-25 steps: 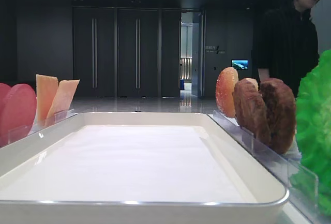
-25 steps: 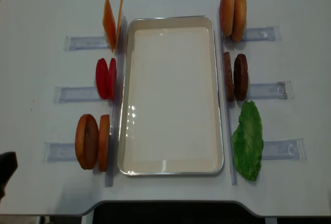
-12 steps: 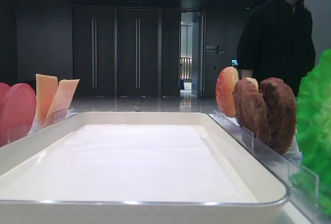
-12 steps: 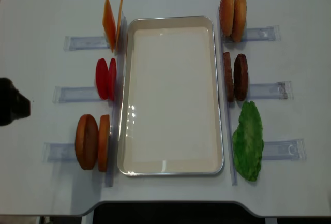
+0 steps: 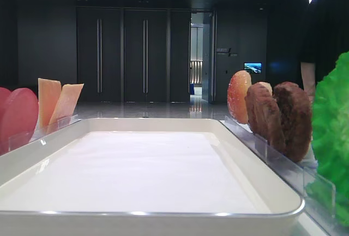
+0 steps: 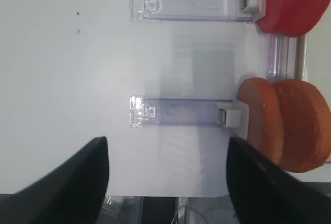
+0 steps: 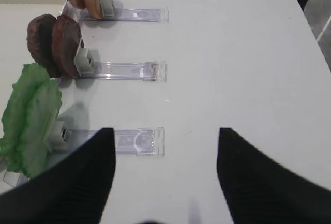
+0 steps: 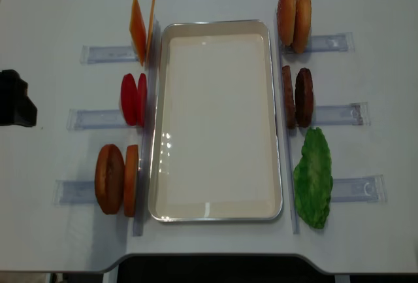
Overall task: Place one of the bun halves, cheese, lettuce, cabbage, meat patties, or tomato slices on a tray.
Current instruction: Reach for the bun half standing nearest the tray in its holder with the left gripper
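The white tray (image 8: 215, 119) lies empty mid-table. To its left stand cheese (image 8: 140, 28), tomato slices (image 8: 133, 99) and bun halves (image 8: 116, 180). To its right stand more bun halves (image 8: 293, 14), meat patties (image 8: 298, 97) and lettuce (image 8: 313, 177). Cabbage is out of view. My left gripper (image 6: 166, 146) is open and empty above the table's left part, left of the bun halves (image 6: 287, 125) and tomato slices (image 6: 289, 1). My right gripper (image 7: 165, 133) is open and empty over bare table, right of the lettuce (image 7: 28, 118) and patties (image 7: 54, 45).
Clear plastic holder rails (image 8: 98, 119) stick out from each food pair towards the table's sides. The left arm's dark end (image 8: 14, 99) shows at the left edge of the overhead view. A person in black (image 5: 327, 34) stands behind the table at the right.
The left arm's dark end has moved along the table's left side, from the front corner back to level with the tomato slices. The person behind has stepped to the right.
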{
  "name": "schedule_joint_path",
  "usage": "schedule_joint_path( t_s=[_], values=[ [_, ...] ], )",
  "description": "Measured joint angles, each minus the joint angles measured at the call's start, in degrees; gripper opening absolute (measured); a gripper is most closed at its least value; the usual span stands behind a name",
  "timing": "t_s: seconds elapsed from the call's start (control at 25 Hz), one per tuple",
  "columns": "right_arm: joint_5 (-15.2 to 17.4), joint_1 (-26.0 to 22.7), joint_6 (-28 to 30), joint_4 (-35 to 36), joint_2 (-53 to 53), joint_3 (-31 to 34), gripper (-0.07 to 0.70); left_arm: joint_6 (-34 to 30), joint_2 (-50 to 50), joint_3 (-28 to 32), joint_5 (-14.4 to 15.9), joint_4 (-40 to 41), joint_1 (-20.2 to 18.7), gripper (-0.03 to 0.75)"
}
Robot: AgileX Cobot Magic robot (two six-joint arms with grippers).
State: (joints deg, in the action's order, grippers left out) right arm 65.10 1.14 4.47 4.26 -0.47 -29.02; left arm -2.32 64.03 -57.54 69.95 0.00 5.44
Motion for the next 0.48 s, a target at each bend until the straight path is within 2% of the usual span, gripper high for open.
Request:
schedule_joint_path(
  t_s=[0.48],
  values=[
    [0.00, 0.00, 0.00, 0.00, 0.00, 0.00, 0.415, 0.45, 0.68, -0.54, 0.77, 0.68, 0.00, 0.538]
  ],
)
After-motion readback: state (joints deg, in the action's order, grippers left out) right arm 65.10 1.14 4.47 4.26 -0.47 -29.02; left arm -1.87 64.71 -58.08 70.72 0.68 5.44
